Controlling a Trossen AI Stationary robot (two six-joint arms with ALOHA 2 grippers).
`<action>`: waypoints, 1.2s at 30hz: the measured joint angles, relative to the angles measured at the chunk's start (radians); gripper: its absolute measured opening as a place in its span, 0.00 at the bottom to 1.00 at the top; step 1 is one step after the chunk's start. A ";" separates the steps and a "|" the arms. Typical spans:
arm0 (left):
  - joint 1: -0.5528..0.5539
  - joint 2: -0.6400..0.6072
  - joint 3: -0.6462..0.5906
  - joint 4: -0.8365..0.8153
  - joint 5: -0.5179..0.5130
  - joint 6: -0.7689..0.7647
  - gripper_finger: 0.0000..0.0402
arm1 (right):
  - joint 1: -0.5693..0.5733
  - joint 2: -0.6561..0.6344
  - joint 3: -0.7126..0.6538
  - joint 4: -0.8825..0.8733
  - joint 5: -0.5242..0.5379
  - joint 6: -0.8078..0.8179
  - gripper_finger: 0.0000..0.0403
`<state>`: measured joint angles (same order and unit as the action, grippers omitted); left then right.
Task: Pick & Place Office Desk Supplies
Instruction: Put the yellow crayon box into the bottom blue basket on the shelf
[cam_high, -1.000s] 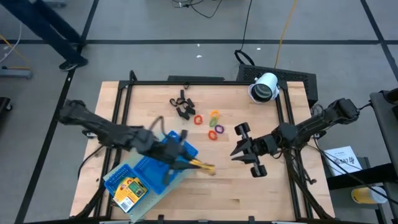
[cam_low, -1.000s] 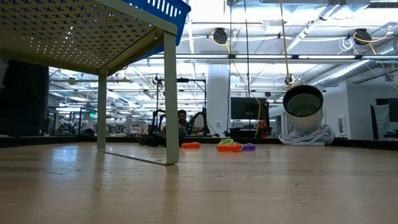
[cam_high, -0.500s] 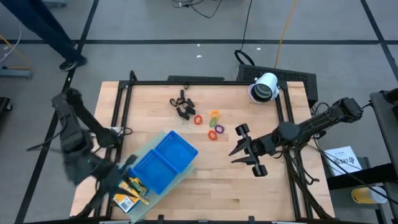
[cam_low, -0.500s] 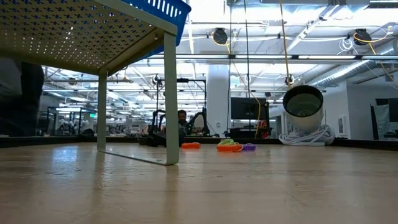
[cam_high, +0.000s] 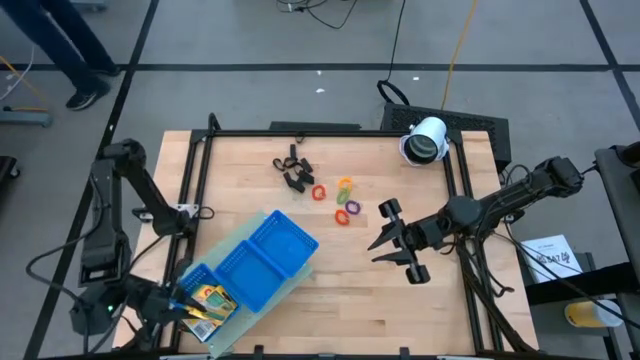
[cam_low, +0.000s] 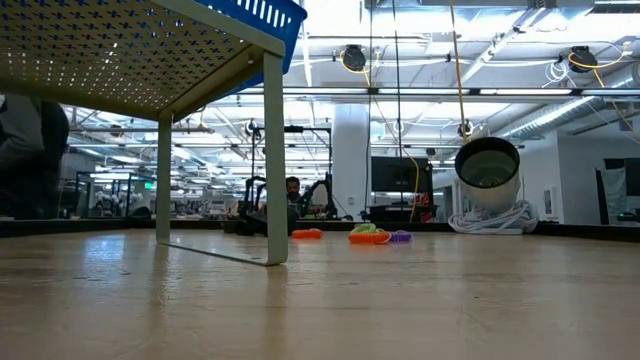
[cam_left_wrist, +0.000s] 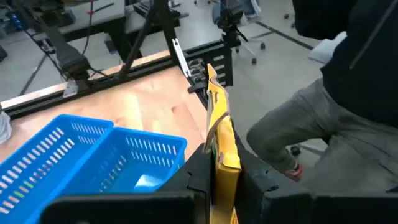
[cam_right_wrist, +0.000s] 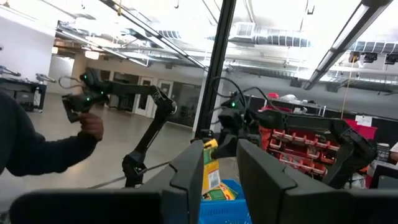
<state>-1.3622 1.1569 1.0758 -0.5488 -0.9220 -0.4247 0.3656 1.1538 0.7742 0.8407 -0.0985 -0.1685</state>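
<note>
The left claw (cam_high: 185, 305) pinches a yellow pack (cam_left_wrist: 219, 134) on edge right over the tray's (cam_high: 262, 258) near-left end compartment, while the right claw (cam_high: 392, 243), parted and empty, waits well off beside the rings (cam_high: 344, 200).

Your left arm reaches from its base at the table's left edge down toward the near-left corner, elbow folded back outside the frame rail. Its left gripper (cam_high: 190, 305) sits low at that corner, and in the left wrist view its two dark fingers (cam_left_wrist: 198, 174) are pinched tight on a yellow printed pack (cam_left_wrist: 222, 146) that stands on edge between them. Your right arm stretches in from the right side of the table, forearm angled toward the middle. Its right gripper (cam_high: 392, 245) hangs over the right-centre of the tabletop with its jaws spread apart and nothing between them.
</note>
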 joint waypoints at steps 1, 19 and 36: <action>-0.011 0.000 -0.006 0.000 0.001 -0.009 0.08 | 0.000 0.000 0.000 0.001 0.000 0.003 0.22; -0.054 0.000 -0.012 -0.090 0.034 -0.047 0.35 | 0.000 0.000 0.000 -0.001 0.000 0.026 0.22; -0.054 -0.160 -0.012 -0.112 0.034 0.000 0.35 | 0.002 0.000 0.000 -0.038 -0.004 0.027 0.22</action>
<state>-1.4158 0.9966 1.0634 -0.6606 -0.8885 -0.4248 0.3674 1.1538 0.7742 0.8027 -0.1027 -0.1417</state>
